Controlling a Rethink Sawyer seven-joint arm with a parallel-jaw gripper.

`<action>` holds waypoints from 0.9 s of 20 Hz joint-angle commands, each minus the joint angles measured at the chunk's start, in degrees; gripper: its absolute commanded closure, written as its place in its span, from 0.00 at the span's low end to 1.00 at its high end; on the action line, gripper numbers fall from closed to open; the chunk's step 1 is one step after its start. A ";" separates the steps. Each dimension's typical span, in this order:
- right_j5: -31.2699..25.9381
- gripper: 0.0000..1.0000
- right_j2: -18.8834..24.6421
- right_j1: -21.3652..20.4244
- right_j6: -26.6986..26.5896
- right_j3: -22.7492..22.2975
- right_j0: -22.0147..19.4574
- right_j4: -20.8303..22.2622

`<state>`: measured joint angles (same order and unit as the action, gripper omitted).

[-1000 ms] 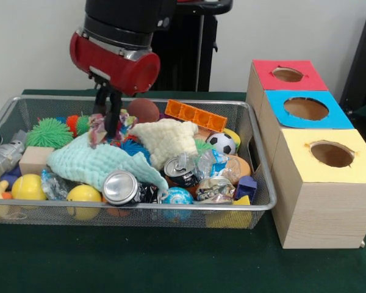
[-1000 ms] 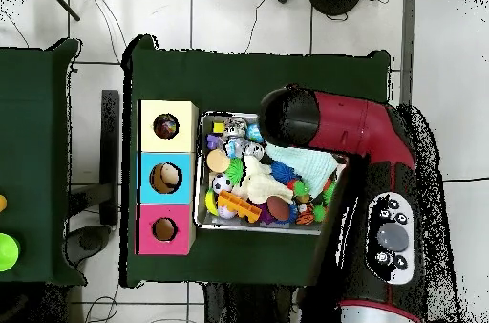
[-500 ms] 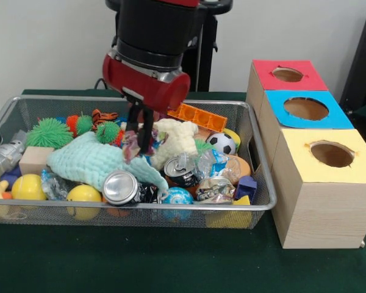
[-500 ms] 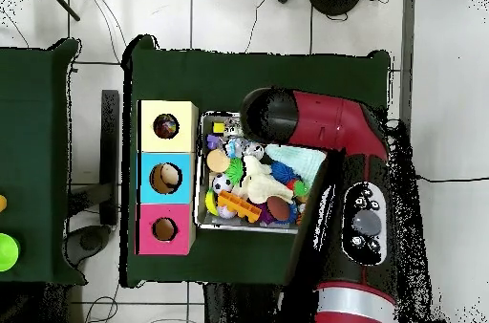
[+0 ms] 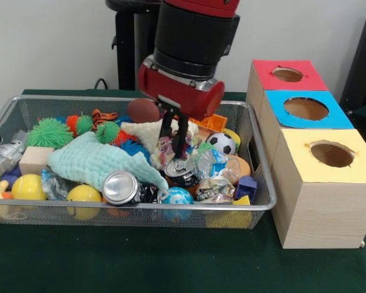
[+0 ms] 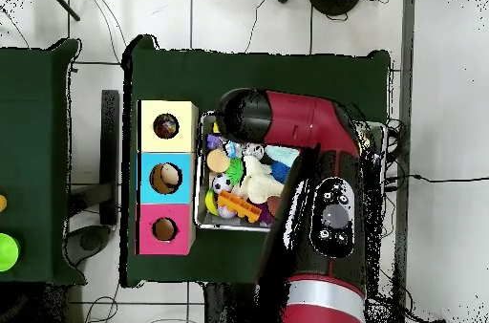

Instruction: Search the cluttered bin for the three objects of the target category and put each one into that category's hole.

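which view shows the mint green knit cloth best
The front view. There the mint-green knit cloth lies draped over the clutter in the silver wire-mesh bin, left of the gripper, and shows almost whole. In the overhead view the red and black arm covers most of it; only a pale patch shows.

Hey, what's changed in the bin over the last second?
The gripper, shut on the polka-dot cloth, has carried it across the bin toward the box side, now above the cans. The mint cloth, cream cloth and yellow hole stayed put.
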<state>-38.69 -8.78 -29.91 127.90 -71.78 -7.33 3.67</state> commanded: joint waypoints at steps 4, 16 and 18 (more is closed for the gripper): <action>-6.55 1.00 -1.72 0.57 15.06 0.73 3.83 -6.05; -4.16 1.00 -5.91 2.14 21.14 -3.18 10.67 -13.55; -2.96 1.00 -6.14 2.92 21.78 -3.79 11.23 -14.29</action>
<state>-39.42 -14.97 -29.93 131.47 -71.59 3.10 -6.82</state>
